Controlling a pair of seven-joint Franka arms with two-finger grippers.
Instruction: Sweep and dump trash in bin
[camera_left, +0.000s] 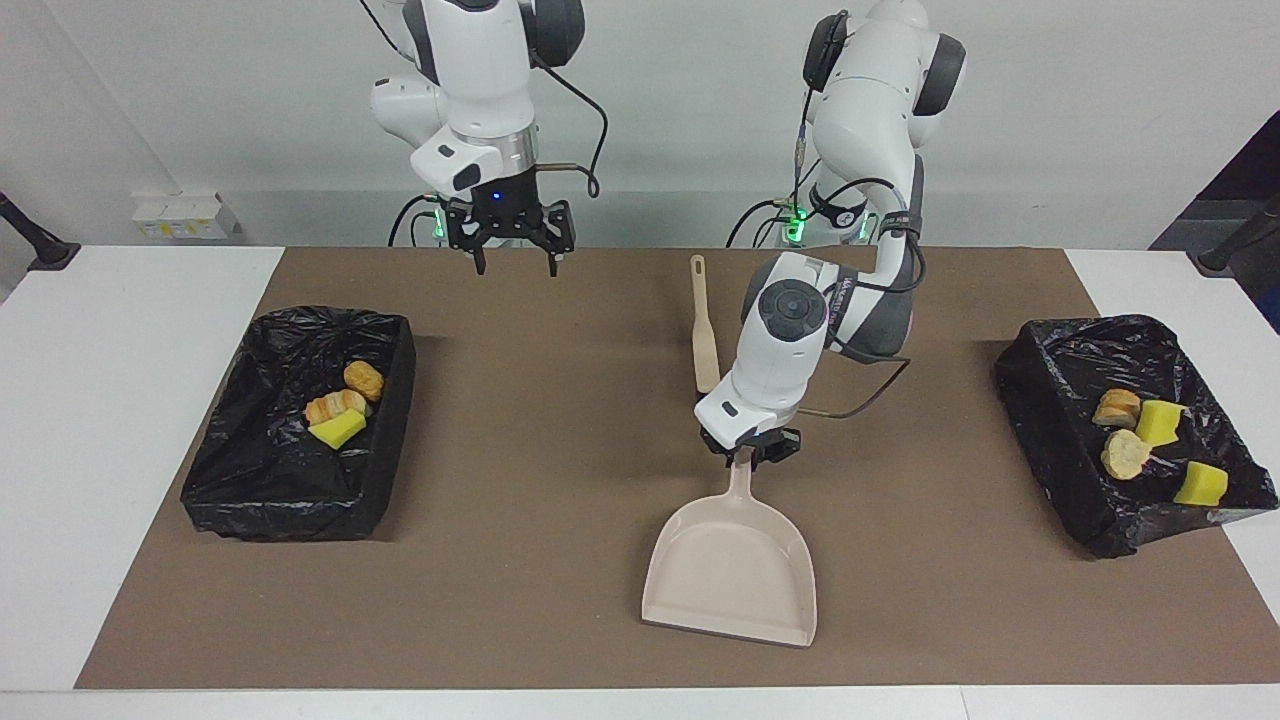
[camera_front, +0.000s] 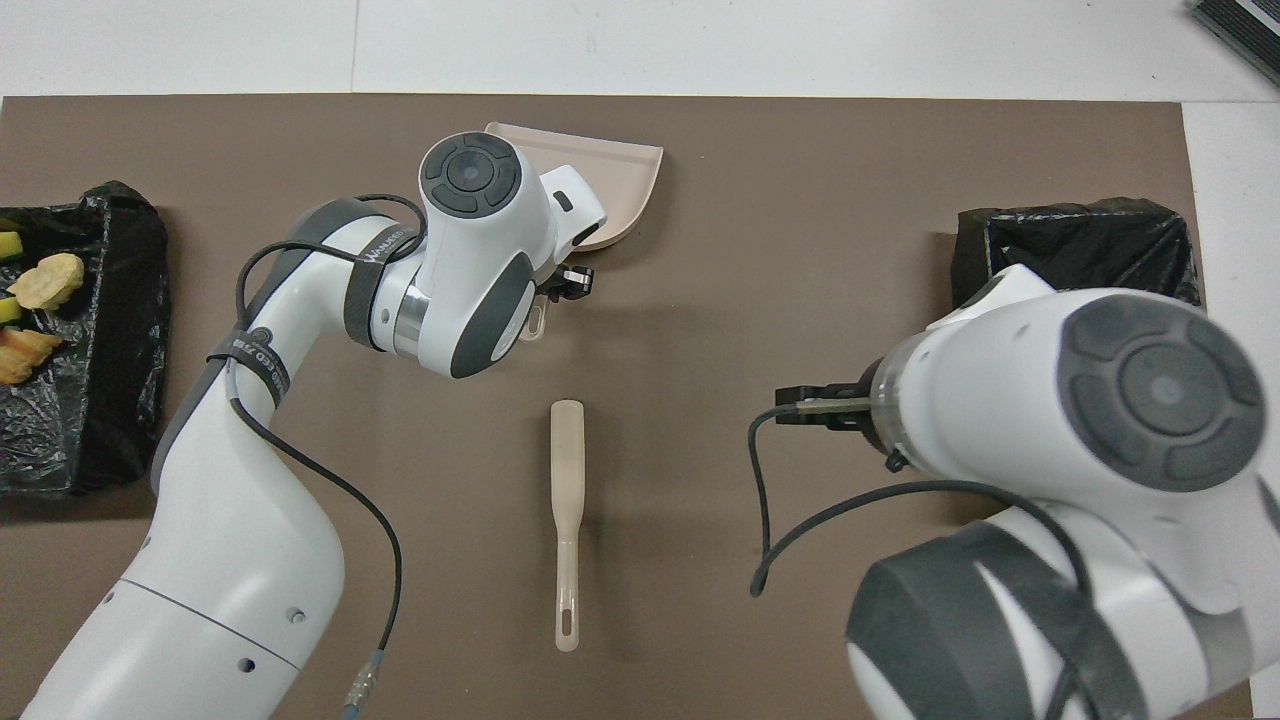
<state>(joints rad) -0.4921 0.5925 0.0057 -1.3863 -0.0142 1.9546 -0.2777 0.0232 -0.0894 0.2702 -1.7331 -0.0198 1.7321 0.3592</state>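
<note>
Now left gripper (camera_left: 748, 455) jaws clamp dustpan (camera_left: 733, 578) handle mid-desk, pan at its 6 o'clock, right gripper (camera_left: 510, 247) open and moving, trash (camera_left: 340, 405) binned at both ends, so probably done.

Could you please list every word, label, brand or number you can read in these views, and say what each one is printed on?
Nothing can be read for certain.
Dark band around the left arm's white forearm: white lettering, too blurred to read.
Second dark band lower on the same arm: white lettering, also unreadable.
Pale beige plastic dustpan, beige long-handled brush, two black bag-lined bins: no text visible.
</note>
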